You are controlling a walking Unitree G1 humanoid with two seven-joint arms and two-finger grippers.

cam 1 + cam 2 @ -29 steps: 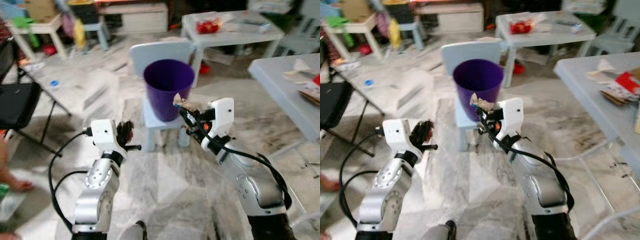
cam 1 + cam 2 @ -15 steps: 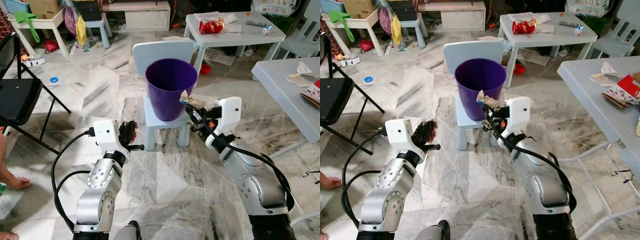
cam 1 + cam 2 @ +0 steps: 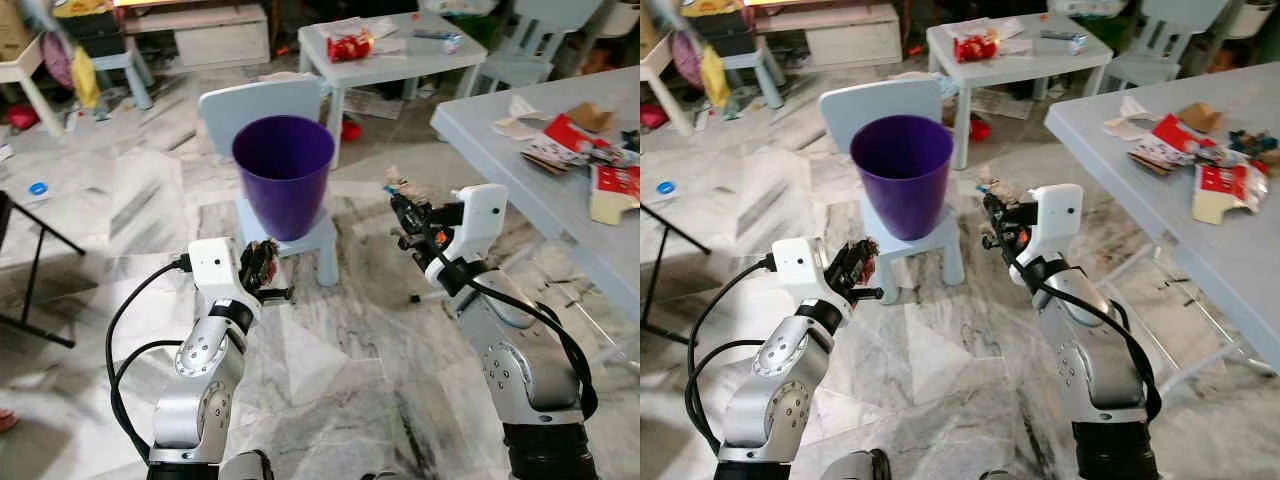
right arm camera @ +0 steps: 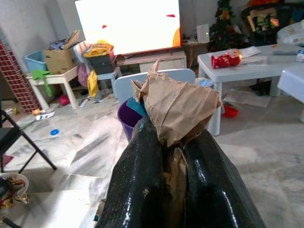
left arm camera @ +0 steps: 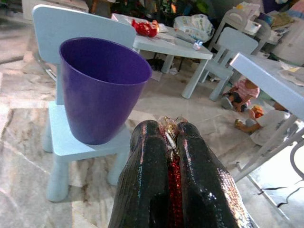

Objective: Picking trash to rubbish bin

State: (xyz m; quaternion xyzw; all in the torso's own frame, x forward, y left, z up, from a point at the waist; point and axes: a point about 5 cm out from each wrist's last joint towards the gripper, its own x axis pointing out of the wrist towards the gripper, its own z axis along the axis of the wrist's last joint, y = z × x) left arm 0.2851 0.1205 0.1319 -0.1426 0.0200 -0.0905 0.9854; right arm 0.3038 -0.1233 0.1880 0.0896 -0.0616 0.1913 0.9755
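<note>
Beside purple bin (image 3: 283,171), right gripper (image 4: 176,156) pinches brown paper (image 4: 179,107)

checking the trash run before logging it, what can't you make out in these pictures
- Inside of the round purple plastic bin: its own wall hides the bottom, head views.
- Red shiny wrapper in the left gripper: fingers cover most of it, left wrist view.
- Crumpled brown paper in the right gripper: lower part sunk between the fingers, right wrist view.
</note>
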